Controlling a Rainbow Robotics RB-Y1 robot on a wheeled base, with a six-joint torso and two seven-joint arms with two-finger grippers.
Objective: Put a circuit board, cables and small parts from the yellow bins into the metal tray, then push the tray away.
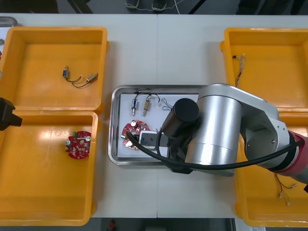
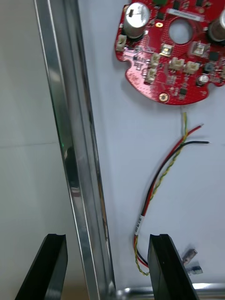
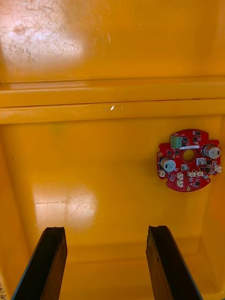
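The metal tray (image 1: 114, 126), white inside, lies between the bins. In it are a round red circuit board (image 1: 134, 131) (image 2: 168, 51), two small metal parts (image 1: 140, 104) and a red and yellow cable (image 2: 161, 185). My right arm (image 1: 216, 127) reaches over the tray and covers its near right part. The right gripper (image 2: 107, 239) is open and straddles the tray's rim (image 2: 70, 140), one finger inside by the cable and one outside over the table. My left gripper (image 3: 105, 232) is open above the left near bin (image 3: 93, 154), short of a second red board (image 3: 189, 160) (image 1: 78, 144).
The left far bin (image 1: 29, 91) holds small metal parts on a cable (image 1: 79, 78). Thin cables lie in the right far bin (image 1: 239, 62) and the right near bin (image 1: 284, 190). The left arm (image 1: 7, 115) sits at the table's left edge.
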